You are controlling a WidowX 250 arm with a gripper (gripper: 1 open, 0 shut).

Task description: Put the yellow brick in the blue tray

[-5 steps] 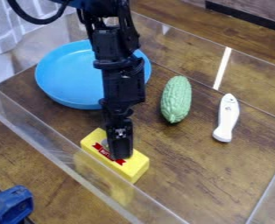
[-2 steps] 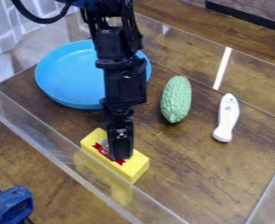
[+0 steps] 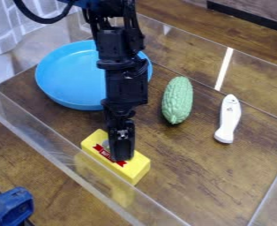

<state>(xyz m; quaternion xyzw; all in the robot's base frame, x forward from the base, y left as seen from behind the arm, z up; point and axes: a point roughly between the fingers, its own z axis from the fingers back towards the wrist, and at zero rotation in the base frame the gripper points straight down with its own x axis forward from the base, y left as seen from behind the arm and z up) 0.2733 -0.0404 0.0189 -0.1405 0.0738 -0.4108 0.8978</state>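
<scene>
No change over last second: claw (image 3: 121, 152) stays parked low over yellow brick (image 3: 115, 159), spread wide, brick not yet pinched. Judgement: grasp pending, lift and carry undone. Brick on desk (image 3: 223, 185), near of blue tray (image 3: 61, 75). Brick: boxy, glossy, red label. Tray: round, shallow, smooth plastic. Green gourd (image 3: 175, 100) bumpy, right of tray. Desk: wood grain.
</scene>
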